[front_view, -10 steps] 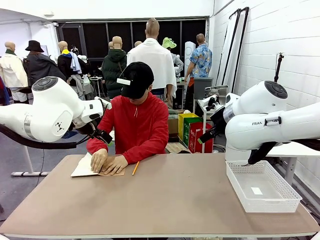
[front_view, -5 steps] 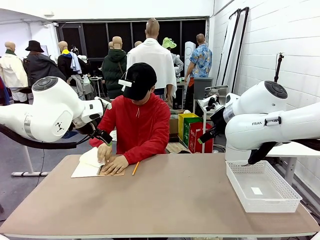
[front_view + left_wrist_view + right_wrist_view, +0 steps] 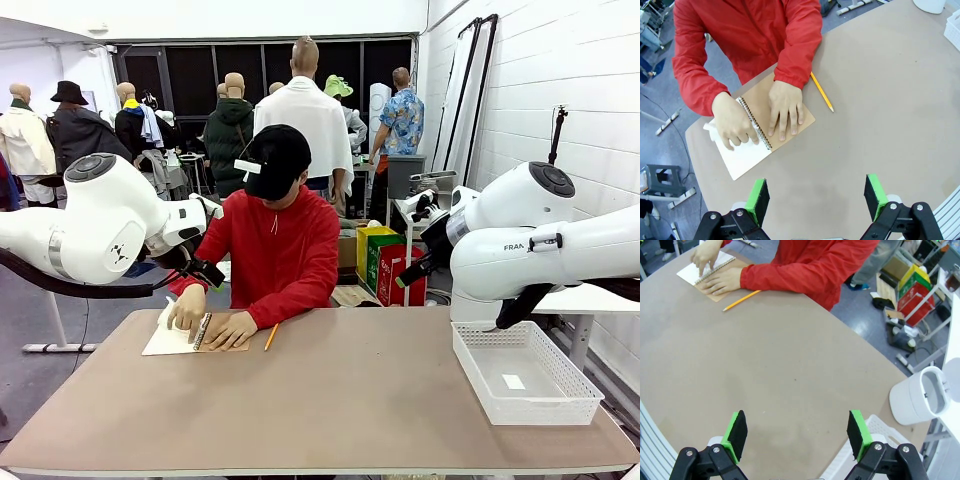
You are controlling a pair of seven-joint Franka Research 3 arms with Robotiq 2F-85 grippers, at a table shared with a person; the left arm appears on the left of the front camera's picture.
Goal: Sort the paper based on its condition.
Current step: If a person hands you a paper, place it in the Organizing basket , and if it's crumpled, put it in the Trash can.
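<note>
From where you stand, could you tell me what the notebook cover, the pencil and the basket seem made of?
Notebook cover: matte brown card, apparently; it lies flat and dull. Pencil: probably painted wood, smooth orange-yellow. Basket: likely white plastic, given its fine mesh walls.

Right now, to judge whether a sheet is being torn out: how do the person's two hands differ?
The cover hand lies flat, fingers straight, on the brown cover; the page hand curls its fingers at the spiral, on the white page. The cover hand is nearer the pencil than the page hand. Both rest on the open notebook.
</note>
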